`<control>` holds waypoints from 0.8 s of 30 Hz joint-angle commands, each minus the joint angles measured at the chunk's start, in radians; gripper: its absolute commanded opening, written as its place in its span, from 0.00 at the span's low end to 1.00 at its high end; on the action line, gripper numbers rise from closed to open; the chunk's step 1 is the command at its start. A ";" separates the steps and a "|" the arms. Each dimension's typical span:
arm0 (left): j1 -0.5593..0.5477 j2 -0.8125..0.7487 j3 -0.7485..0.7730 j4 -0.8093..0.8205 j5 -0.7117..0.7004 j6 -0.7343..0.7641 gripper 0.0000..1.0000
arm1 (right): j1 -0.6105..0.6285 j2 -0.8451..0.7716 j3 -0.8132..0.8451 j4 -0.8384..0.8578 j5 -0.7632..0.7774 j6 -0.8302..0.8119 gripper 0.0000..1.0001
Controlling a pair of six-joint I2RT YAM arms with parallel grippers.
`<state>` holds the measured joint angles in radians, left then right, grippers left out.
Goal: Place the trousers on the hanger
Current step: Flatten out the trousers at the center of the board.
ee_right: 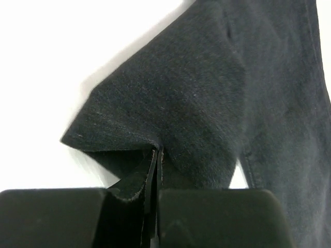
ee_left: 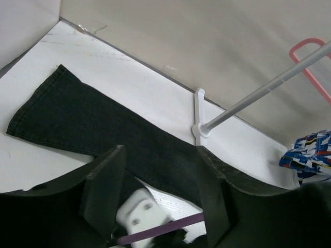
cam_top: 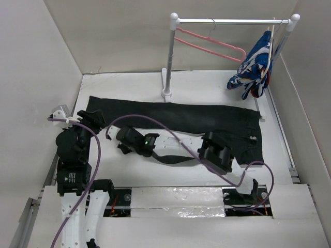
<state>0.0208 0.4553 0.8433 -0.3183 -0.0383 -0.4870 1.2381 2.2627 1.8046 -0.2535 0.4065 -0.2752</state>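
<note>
The black trousers (cam_top: pixel 181 116) lie flat across the white table, waist at the right, leg hems at the left. The pink hanger (cam_top: pixel 209 45) hangs by its hook from the rail at the back; part of it shows in the left wrist view (ee_left: pixel 310 57). My right gripper (cam_top: pixel 115 135) reaches left to the near edge of a trouser leg. In its wrist view it (ee_right: pixel 156 152) is shut on a raised fold of the trousers (ee_right: pixel 207 93). My left gripper (cam_top: pixel 95 120) is near the hem end and is open and empty (ee_left: pixel 160 150) above the trousers (ee_left: pixel 77 119).
A white clothes rail (cam_top: pixel 232 21) on posts stands at the back, its base (cam_top: pixel 166 94) just behind the trousers. A blue, white and red patterned garment (cam_top: pixel 256 64) hangs at the rail's right end. Walls close in the left, back and right. A purple cable (cam_top: pixel 155 120) loops over the trousers.
</note>
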 commanded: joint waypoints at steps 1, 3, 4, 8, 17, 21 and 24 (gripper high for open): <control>-0.004 0.032 -0.018 0.053 0.027 0.008 0.54 | -0.109 -0.196 -0.030 0.125 -0.249 0.086 0.00; -0.004 0.077 -0.024 0.058 0.049 0.008 0.55 | -0.181 -0.215 -0.022 0.094 -0.393 0.138 0.00; -0.004 0.092 -0.035 0.061 0.084 0.008 0.55 | -0.253 -0.210 -0.016 0.086 -0.517 0.190 0.00; -0.004 0.170 -0.088 0.116 0.136 -0.001 0.55 | -0.422 -0.120 0.050 0.024 -0.690 0.336 0.00; -0.004 0.310 -0.131 0.182 0.247 -0.002 0.54 | -0.583 0.000 0.102 -0.015 -0.683 0.538 0.08; -0.004 0.405 -0.133 0.188 0.294 0.030 0.52 | -0.594 -0.018 0.118 -0.059 -0.673 0.521 0.48; -0.072 0.453 -0.128 0.186 0.293 0.047 0.52 | -0.603 -0.108 0.039 -0.015 -0.673 0.511 0.67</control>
<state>0.0093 0.8814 0.7128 -0.1799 0.2222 -0.4744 0.6308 2.2833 1.8580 -0.3077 -0.2489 0.2314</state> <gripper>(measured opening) 0.519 0.644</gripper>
